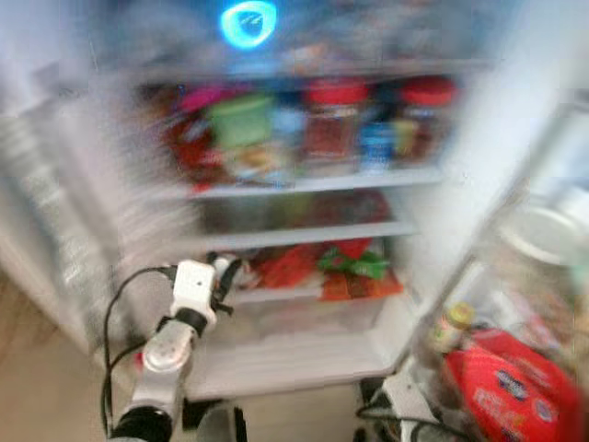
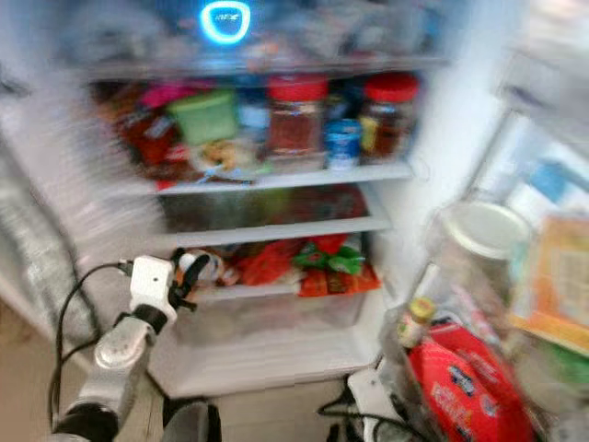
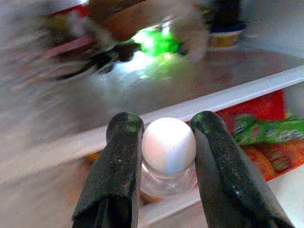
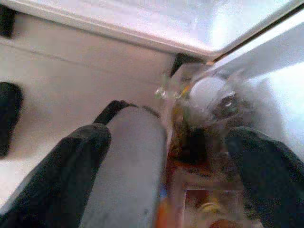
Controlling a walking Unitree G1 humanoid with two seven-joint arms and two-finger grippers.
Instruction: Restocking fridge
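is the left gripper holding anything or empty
Holding. The left gripper has its two black fingers closed on a small clear bottle with a white cap, at the fridge shelf.

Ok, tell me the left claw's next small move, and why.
Probably ease the left claw forward and set its white-capped bottle on the lower fridge shelf. The wrist view shows the fingers closed on the bottle's neck, right at the shelf's white front edge, so it seems nearly in place; blur makes the exact gap uncertain.
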